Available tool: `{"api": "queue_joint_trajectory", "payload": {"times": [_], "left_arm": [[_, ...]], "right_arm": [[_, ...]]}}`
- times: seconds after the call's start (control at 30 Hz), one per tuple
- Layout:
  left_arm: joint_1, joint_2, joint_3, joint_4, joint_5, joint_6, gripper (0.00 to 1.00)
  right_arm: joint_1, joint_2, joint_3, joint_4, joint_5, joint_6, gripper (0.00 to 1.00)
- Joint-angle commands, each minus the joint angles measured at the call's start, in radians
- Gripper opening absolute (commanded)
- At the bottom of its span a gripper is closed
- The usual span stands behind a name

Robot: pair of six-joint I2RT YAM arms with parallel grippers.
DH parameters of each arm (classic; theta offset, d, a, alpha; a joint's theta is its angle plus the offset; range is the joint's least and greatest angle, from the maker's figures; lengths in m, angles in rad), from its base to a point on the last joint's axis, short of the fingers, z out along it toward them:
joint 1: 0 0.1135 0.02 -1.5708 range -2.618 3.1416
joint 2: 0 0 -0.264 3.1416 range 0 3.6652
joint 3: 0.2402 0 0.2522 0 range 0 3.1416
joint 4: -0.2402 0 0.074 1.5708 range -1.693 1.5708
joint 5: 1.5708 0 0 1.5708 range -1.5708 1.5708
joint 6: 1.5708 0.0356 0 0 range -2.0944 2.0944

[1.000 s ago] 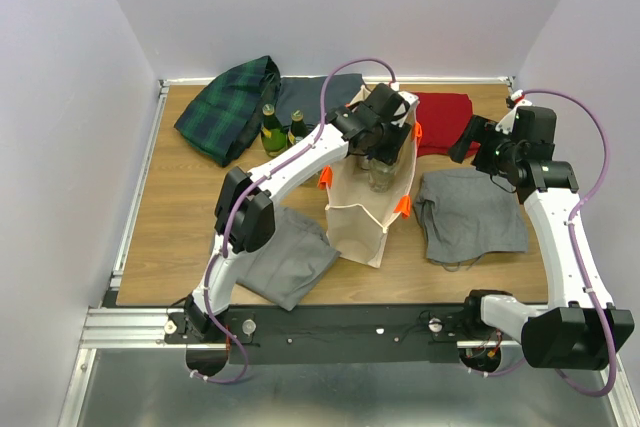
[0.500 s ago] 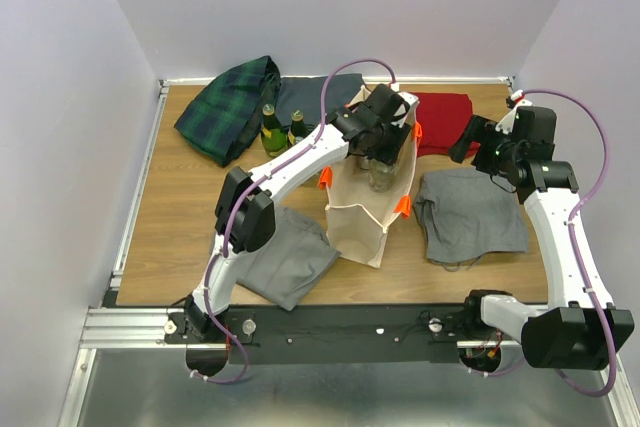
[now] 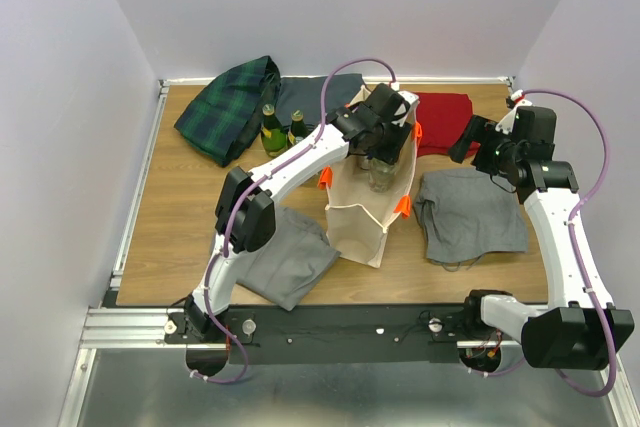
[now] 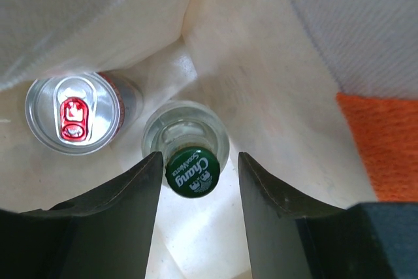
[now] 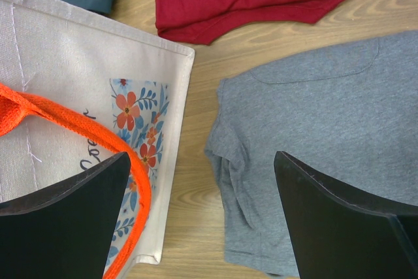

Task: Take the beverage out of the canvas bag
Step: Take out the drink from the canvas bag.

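Observation:
The cream canvas bag (image 3: 362, 215) with orange handles (image 3: 403, 207) stands upright mid-table. My left gripper (image 3: 378, 143) reaches down into its mouth. In the left wrist view its fingers (image 4: 199, 158) straddle a clear glass bottle with a green Chang cap (image 4: 191, 172). The cap lies close against the left finger, and a gap shows on the right side, so the jaws are open. A silver can with a red tab (image 4: 73, 112) stands beside the bottle on the bag floor (image 4: 196, 240). My right gripper (image 3: 468, 142) hovers open right of the bag (image 5: 78, 96), holding nothing (image 5: 202, 156).
Two green bottles (image 3: 272, 130) stand behind and left of the bag, beside a plaid cloth (image 3: 228, 107). A dark blue cloth (image 3: 310, 97) and a red cloth (image 3: 443, 119) lie at the back. Grey shirts lie at right (image 3: 470, 212) and front left (image 3: 285, 259).

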Motion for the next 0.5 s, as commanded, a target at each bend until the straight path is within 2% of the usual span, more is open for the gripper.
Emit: {"api": "queue_joint_trajectory", "payload": {"times": [0.0, 0.2, 0.47], "left_arm": [[-0.006, 0.0, 0.005, 0.053, 0.02, -0.017, 0.6], [-0.006, 0.012, 0.024, 0.038, 0.014, -0.013, 0.6], [-0.006, 0.005, -0.007, 0.029, 0.002, -0.009, 0.56]], "right_arm": [[-0.007, -0.003, -0.005, -0.003, -0.003, -0.006, 1.0], [-0.007, -0.006, -0.003, -0.006, 0.002, -0.011, 1.0], [-0.007, -0.006, -0.003, -0.006, -0.001, -0.008, 1.0]]}}
